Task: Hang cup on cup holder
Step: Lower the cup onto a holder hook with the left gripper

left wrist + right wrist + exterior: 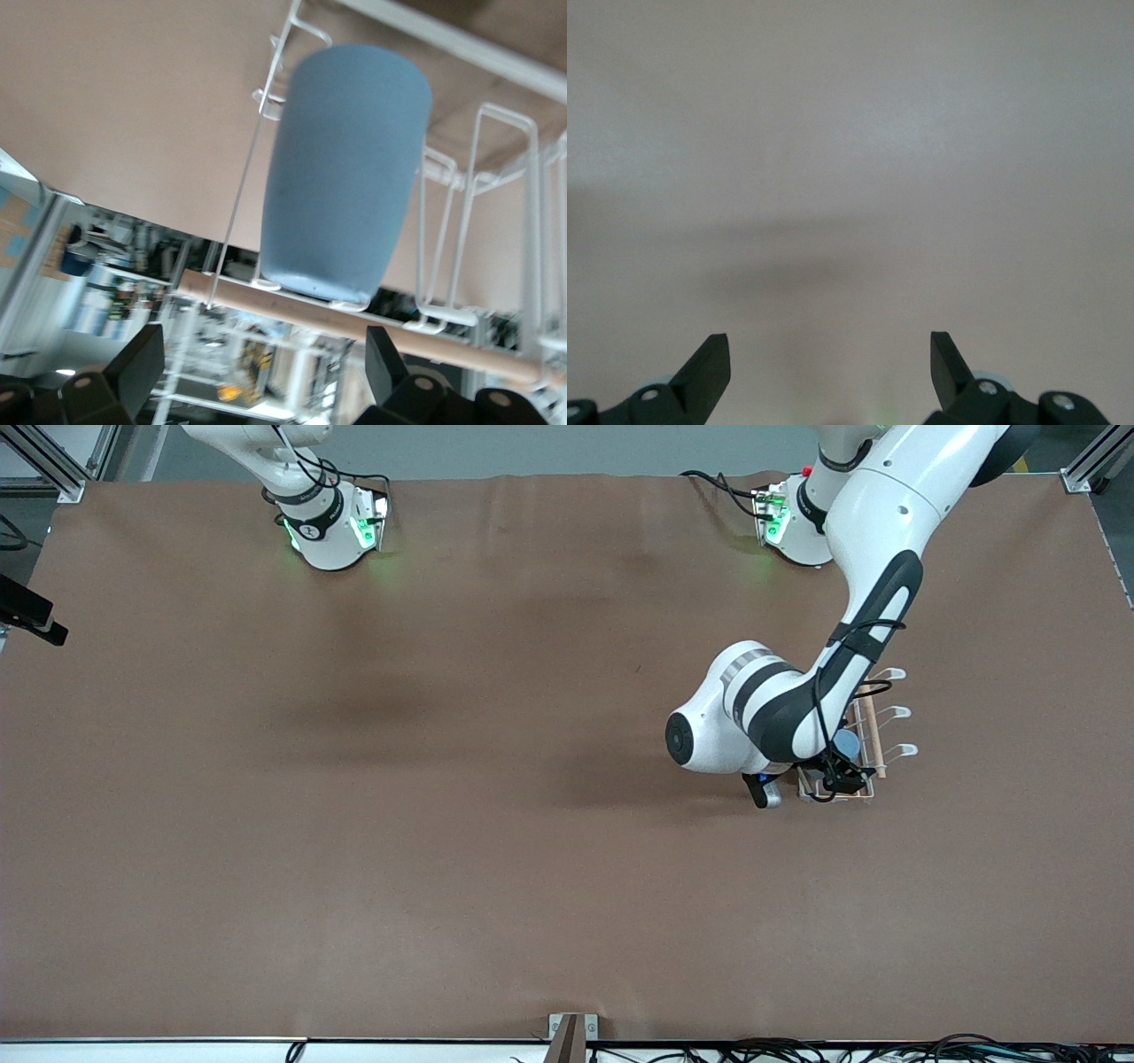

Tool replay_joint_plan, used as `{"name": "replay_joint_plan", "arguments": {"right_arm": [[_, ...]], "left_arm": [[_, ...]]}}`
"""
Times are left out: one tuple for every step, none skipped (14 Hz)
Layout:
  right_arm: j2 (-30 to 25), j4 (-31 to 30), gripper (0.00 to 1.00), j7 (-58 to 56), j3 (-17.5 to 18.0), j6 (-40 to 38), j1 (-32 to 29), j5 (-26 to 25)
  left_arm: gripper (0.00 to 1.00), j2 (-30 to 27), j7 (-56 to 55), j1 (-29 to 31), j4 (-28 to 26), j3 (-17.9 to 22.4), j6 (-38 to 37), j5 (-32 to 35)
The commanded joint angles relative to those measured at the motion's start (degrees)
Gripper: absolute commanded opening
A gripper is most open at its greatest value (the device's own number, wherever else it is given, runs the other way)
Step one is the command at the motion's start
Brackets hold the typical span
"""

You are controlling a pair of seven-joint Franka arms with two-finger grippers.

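Cup (341, 173) hangs on a prong of the cup holder (496, 204), toward the left arm's end. Left gripper (257, 367) beside it, jaws apart, empty. Right gripper (828, 372) waits, jaws apart.

The cup (345, 173) is seen sitting upside down on a prong of the holder (443, 248), closed base pointed toward the camera and the rim end toward the brown table (133, 97). Its lower edge is seen just at the wooden dowel (301, 310), which runs across under it. White wire loops of the holder are seen on both sides of the cup. The left gripper (264, 363) is spread wide, both black fingertips (137, 359) clear of the cup, nothing held between them.
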Motion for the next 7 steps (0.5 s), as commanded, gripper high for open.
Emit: {"name": "replay_joint_plan", "arguments": {"right_arm": [[-0.6,-1.4,0.99,0.9,-0.5,1.3,1.0,-1.1],[-0.6,-1.6,0.99,0.9,-0.4,1.4,1.0,-1.2],[-0.6,-1.7,0.99,0.9,-0.3,1.4,1.0,-1.2],[-0.7,-2.2,0.99,1.0,-0.3,1.4,1.3,-1.1],[-0.7,-2.4,0.99,0.9,-0.2,1.4,1.5,-1.1],[-0.7,-2.4,0.99,0.9,-0.2,1.4,1.5,-1.1],[-0.7,-2.4,0.99,0.9,-0.1,1.4,1.3,-1.1]], "left_arm": [[1.00,-0.2,-6.1,0.9,8.5,-0.2,0.0,-7.4],[1.00,-0.2,-8.2,1.0,11.7,-0.1,0.7,-10.6],[1.00,-0.5,-12.5,1.1,14.0,0.0,0.9,-13.6],[1.00,-1.4,-18.9,2.5,16.5,0.0,0.9,-15.9],[1.00,-1.9,-22.8,4.2,17.7,-0.8,1.1,-16.9],[1.00,-3.0,-24.5,4.7,18.1,-0.8,1.7,-17.4],[1.00,-5.0,-25.3,5.0,18.2,-0.7,3.3,-17.5]]}}
